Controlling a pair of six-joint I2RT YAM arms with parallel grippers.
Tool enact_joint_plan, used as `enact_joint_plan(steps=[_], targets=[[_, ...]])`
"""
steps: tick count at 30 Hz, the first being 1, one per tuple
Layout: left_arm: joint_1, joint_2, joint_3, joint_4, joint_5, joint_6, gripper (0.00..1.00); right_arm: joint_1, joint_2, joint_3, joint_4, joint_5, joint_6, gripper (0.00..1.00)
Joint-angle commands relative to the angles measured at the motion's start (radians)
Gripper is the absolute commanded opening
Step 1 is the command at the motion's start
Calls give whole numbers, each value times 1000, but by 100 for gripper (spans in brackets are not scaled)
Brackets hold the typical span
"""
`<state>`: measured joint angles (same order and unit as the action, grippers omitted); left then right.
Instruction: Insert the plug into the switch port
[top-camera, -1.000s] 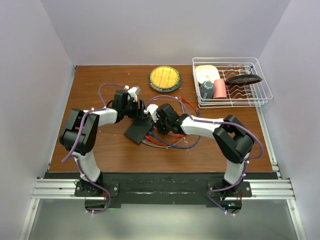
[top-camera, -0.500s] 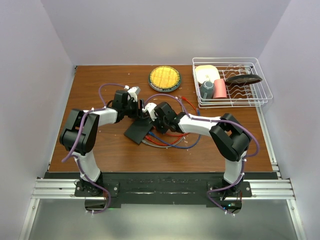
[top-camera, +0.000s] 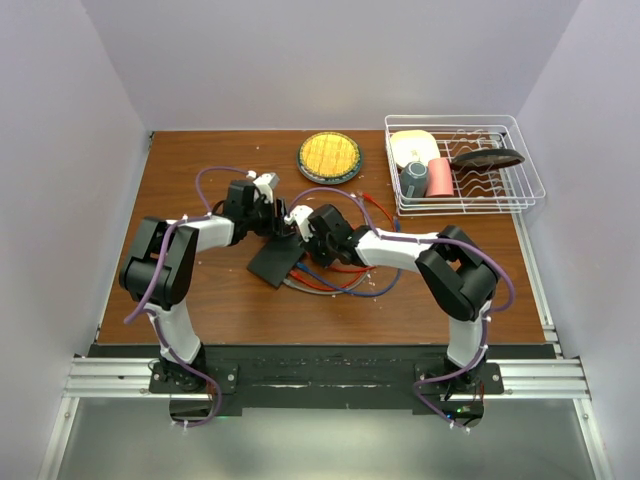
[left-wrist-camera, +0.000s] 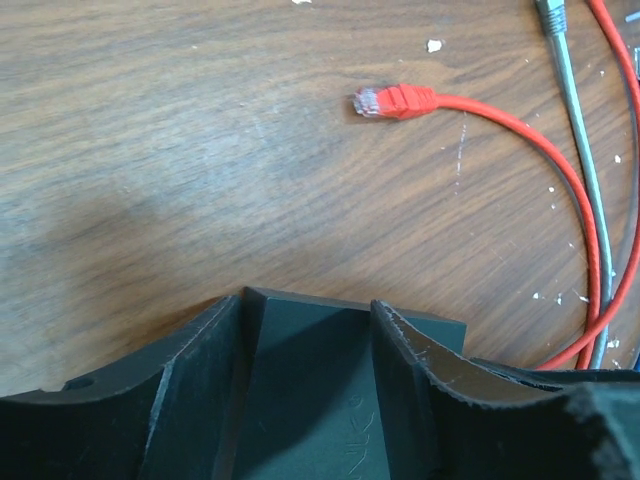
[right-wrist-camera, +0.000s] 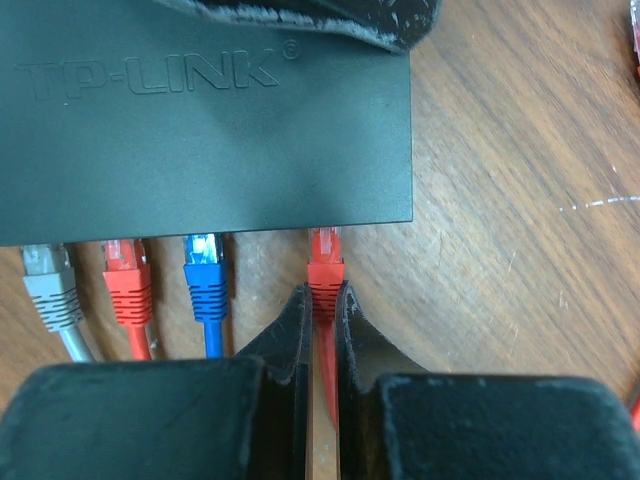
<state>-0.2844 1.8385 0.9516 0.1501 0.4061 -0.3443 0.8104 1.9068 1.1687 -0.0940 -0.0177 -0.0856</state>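
The switch (top-camera: 275, 262) is a flat black box on the wooden table, its ports facing my right arm. In the right wrist view my right gripper (right-wrist-camera: 320, 290) is shut on the red plug (right-wrist-camera: 325, 262). The plug's clear tip meets the switch's (right-wrist-camera: 200, 120) port edge near its right corner; how deep it sits is hidden. My left gripper (left-wrist-camera: 310, 300) stands with its jaws apart over the far end of the switch (left-wrist-camera: 310, 400). One finger (right-wrist-camera: 330, 20) lies on the top face. From above, the left gripper (top-camera: 283, 232) and right gripper (top-camera: 303, 240) nearly meet.
Grey (right-wrist-camera: 48, 270), red (right-wrist-camera: 125, 275) and blue (right-wrist-camera: 205, 270) plugs sit in neighbouring ports. A loose red plug (left-wrist-camera: 395, 100) and a grey cable (left-wrist-camera: 570, 80) lie beyond the switch. A round yellow dish (top-camera: 329, 156) and a wire dish rack (top-camera: 465, 165) stand at the back.
My right gripper has slid a little left, carrying the red plug up to the switch's edge. The left jaws have narrowed slightly over the switch.
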Motion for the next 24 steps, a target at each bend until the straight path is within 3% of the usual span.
enact_joint_plan(steps=[1, 24], targets=[[-10, 24, -10, -40, 76, 4, 56, -4, 24, -9, 188, -10, 21, 0], [-59, 21, -34, -104, 174, 25, 40, -4, 15, 60, 273, -11, 12, 0]])
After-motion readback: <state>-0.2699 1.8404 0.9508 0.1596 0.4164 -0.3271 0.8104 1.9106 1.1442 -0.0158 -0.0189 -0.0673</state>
